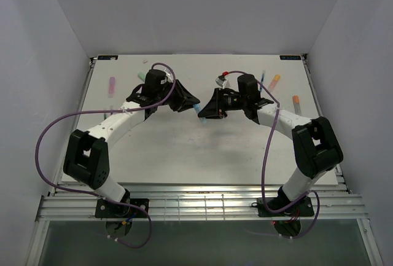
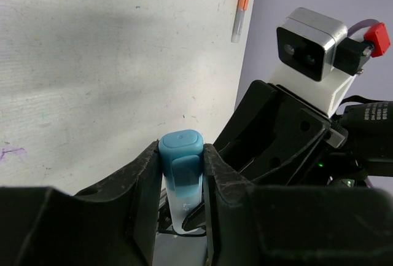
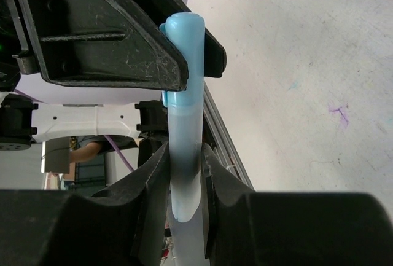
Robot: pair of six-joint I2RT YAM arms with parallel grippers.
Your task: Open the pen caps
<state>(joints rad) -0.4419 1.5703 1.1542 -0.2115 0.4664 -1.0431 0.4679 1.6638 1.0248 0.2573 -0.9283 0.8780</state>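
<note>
A light blue pen (image 1: 198, 105) hangs above the middle of the table between my two grippers. In the left wrist view its light blue pen cap (image 2: 181, 155) sits between the jaws of my left gripper (image 2: 181, 153), which press on both of its sides. In the right wrist view my right gripper (image 3: 183, 158) is shut on the pale pen body (image 3: 184, 149), and the cap (image 3: 185, 51) still sits on the pen, inside the left gripper's fingers (image 3: 110, 39). The two grippers (image 1: 190, 101) (image 1: 206, 113) face each other closely.
More pens lie on the white table (image 1: 184, 149): a pink one (image 1: 112, 83) and a green one (image 1: 142, 75) at the far left, two orange-capped ones (image 1: 274, 82) (image 1: 296, 101) and a dark blue one (image 1: 263, 80) at the far right. One orange-capped pen (image 2: 239, 14) also shows in the left wrist view.
</note>
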